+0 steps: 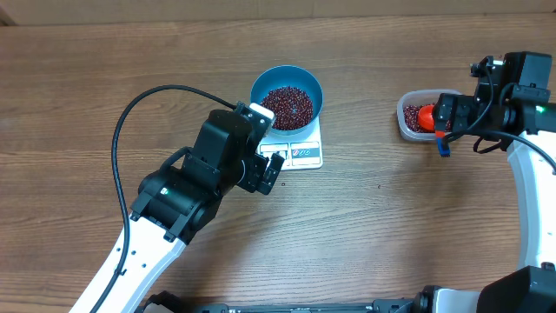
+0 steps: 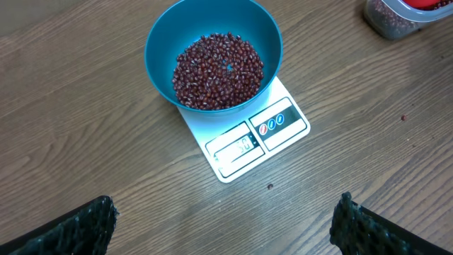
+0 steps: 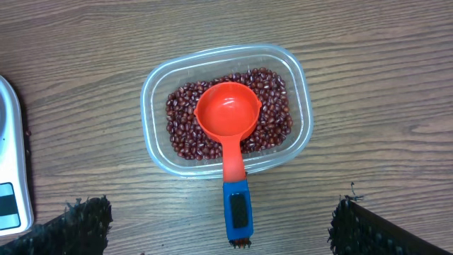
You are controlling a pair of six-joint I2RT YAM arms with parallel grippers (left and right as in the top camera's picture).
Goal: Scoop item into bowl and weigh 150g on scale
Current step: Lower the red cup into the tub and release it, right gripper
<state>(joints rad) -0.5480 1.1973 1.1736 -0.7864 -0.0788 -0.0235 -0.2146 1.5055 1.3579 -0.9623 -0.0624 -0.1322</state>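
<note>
Beans (image 2: 218, 71) sit in the blue bowl (image 2: 160, 48) on the scale (image 2: 282, 122), red scoop (image 3: 228, 117) resting in the tub (image 3: 151, 99), left gripper (image 2: 223, 228) and right gripper (image 3: 221, 230) jaws wide and empty, and one more heaped scoop could overshoot the weight!

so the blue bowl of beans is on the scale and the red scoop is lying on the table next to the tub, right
Not quite. The red scoop is not on the table. Its cup rests on the beans inside the clear tub, and only the blue handle sticks out over the rim, as the right wrist view shows. The blue bowl of beans is on the scale, as you said.
</note>
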